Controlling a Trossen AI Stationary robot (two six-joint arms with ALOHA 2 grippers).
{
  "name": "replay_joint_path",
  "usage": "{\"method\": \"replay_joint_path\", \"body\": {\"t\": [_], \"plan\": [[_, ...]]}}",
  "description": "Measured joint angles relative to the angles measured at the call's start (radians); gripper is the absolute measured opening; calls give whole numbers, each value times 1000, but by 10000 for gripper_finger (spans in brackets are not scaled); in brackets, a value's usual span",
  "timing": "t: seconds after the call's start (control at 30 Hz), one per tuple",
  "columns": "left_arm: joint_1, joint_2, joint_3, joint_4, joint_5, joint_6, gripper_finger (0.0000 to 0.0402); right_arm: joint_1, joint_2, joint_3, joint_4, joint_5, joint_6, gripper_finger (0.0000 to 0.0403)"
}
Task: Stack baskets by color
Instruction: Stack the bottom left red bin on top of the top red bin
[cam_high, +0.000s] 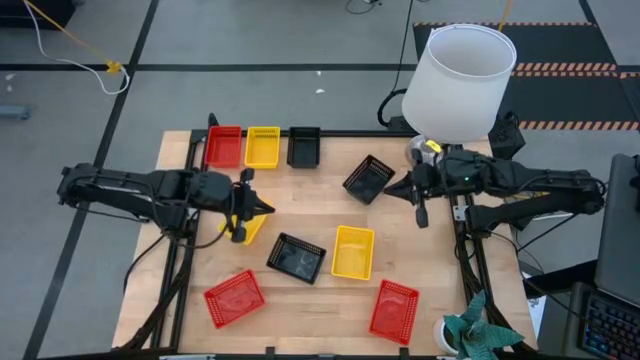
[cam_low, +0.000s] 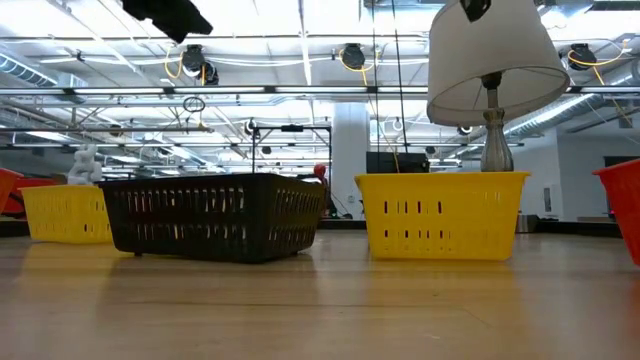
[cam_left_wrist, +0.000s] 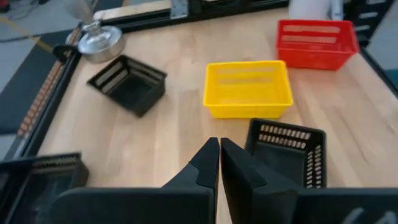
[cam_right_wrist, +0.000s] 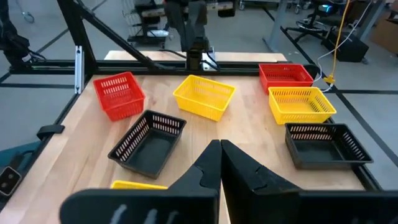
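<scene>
Red (cam_high: 222, 146), yellow (cam_high: 263, 146) and black (cam_high: 303, 146) baskets stand in a row at the table's far edge. Loose on the table are a tilted black basket (cam_high: 368, 178), a black one (cam_high: 297, 257), a yellow one (cam_high: 353, 252) and two red ones (cam_high: 234, 298) (cam_high: 394, 310). Another yellow basket (cam_high: 252, 230) shows partly beneath my left gripper (cam_high: 262, 207). That gripper hovers shut and holds nothing, its fingers (cam_left_wrist: 219, 149) aimed toward the middle black basket (cam_left_wrist: 289, 149). My right gripper (cam_high: 392, 190) hovers shut (cam_right_wrist: 219, 149) beside the tilted black basket.
A large white lamp (cam_high: 460, 80) stands at the far right corner, its metal base (cam_left_wrist: 99, 42) on the table. A green plant (cam_high: 480, 335) sits at the near right corner. Bare wood lies between the loose baskets in the middle.
</scene>
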Motion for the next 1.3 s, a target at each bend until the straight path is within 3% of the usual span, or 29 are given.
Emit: {"method": "replay_joint_path", "body": {"t": [0.13, 0.3, 0.47, 0.8, 0.97, 1.3], "plan": [[0, 0, 0, -55, -40, -61, 19, 0, 2, -97, 152, 0, 21, 0], [-12, 0, 0, -83, -60, -63, 19, 8, 10, -228, 301, -3, 183, 0], [-26, 0, 0, -82, -65, -69, 19, 99, 11, -348, 350, 3, 307, 0], [-148, 51, 1, -229, -86, -269, 19, 265, 11, -392, 381, 293, 285, 0], [-245, 111, 0, -280, -99, -353, 21, 296, 24, -392, 407, 312, 257, 0], [-471, 235, 0, -297, -62, -613, 108, 304, 55, -391, 460, 314, 217, 0]]}}
